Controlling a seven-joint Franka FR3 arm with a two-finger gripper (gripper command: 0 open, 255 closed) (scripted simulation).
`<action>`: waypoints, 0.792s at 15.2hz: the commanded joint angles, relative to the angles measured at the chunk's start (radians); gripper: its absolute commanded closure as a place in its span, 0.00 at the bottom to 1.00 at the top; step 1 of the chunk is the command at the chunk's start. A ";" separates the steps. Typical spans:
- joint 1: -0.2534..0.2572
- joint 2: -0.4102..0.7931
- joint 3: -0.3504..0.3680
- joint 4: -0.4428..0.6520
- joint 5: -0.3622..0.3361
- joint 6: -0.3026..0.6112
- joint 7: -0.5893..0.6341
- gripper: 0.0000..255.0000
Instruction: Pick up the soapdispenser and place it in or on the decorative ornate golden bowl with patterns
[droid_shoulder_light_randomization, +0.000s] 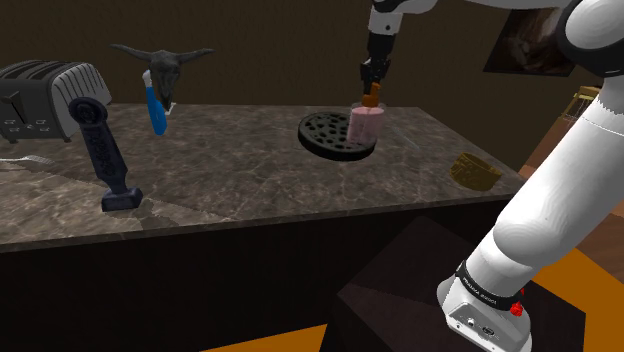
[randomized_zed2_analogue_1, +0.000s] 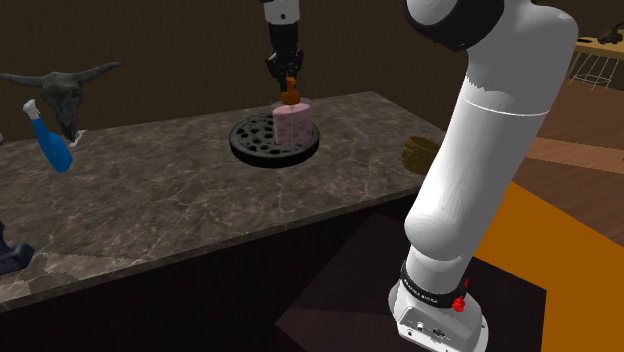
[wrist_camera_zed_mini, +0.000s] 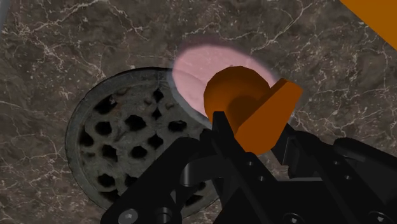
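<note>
**Gripper Clamps Pump of Pink Soap Dispenser at Disc's Rim**

The soap dispenser (droid_shoulder_light_randomization: 366, 125), a squat pink bottle topped by an orange pump with a slanted spout, stands upright at the 2 o'clock rim of a dark perforated disc (droid_shoulder_light_randomization: 322, 132) in the shoulder view. The black gripper (droid_shoulder_light_randomization: 372, 88) hangs straight above it, its fingers drawn in narrowly around the orange pump. The wrist view shows the pump clasped between them. Whether the bottle's base rests on the disc or hangs just above it cannot be told.

The disc is round and flat, and its pierced top lies open toward 9 o'clock. It sits close to the far edge of the dark marble counter (droid_shoulder_light_randomization: 250, 175). Open marble runs from the disc toward 6 o'clock to the front edge, and toward 3 o'clock to the counter's corner.

Well apart toward 9 o'clock stand a blue spray bottle (droid_shoulder_light_randomization: 155, 108), a horned skull (droid_shoulder_light_randomization: 165, 65), a dark blue handled tool (droid_shoulder_light_randomization: 105, 160) and a toaster (droid_shoulder_light_randomization: 45, 100). A golden bowl lies near the corner, at the disc's 4 o'clock.
</note>
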 joint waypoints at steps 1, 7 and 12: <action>0.001 0.004 0.001 0.032 0.001 -0.028 0.001 1.00; 0.000 0.017 0.000 0.121 0.003 -0.105 -0.003 1.00; -0.045 -0.079 -0.047 0.039 -0.015 -0.114 -0.095 1.00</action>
